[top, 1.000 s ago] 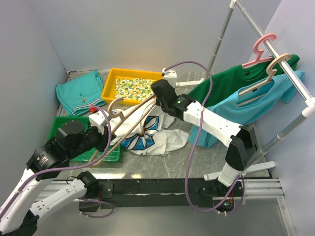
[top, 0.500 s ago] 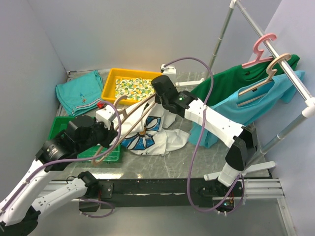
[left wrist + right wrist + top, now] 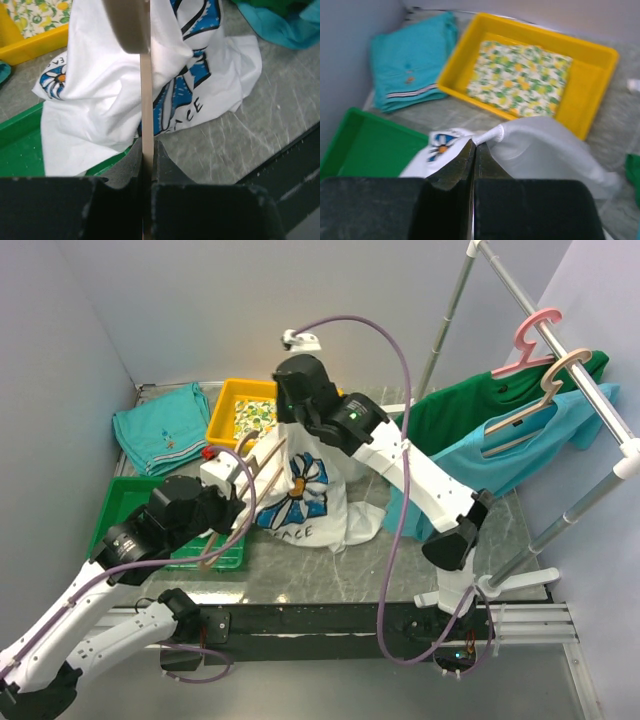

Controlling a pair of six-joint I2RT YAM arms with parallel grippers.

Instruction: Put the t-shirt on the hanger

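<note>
The step in hand is the threading of the hanger into the shirt. The t-shirt (image 3: pixel 312 490) is held hanging above the middle of the table (image 3: pixel 400 570) by the right gripper (image 3: pixel 473 146), whose fingers are pressed together on a rolled edge of the white cloth. It cannot be told from the right wrist view whether that edge is collar or hem. The lower folds of the shirt are bunched on the table, with the daisy print and lettering facing near.

The hanger (image 3: pixel 146 100) is gripped by the left gripper (image 3: pixel 148 152), its fingers clamped tight on one thin beam. It is tilted up from over the green tray (image 3: pixel 120 502) toward the shirt's left side. In the left wrist view the upper part of the beam lies against the cloth, but whether it is already inside an opening cannot be told.

The task is judged to be partly done, with the shirt not yet seated on both shoulders. For the next move, an opening must be kept taut by the right gripper while the far end of the hanger is guided into it. A snag in the loose folds is the likely risk.
</note>
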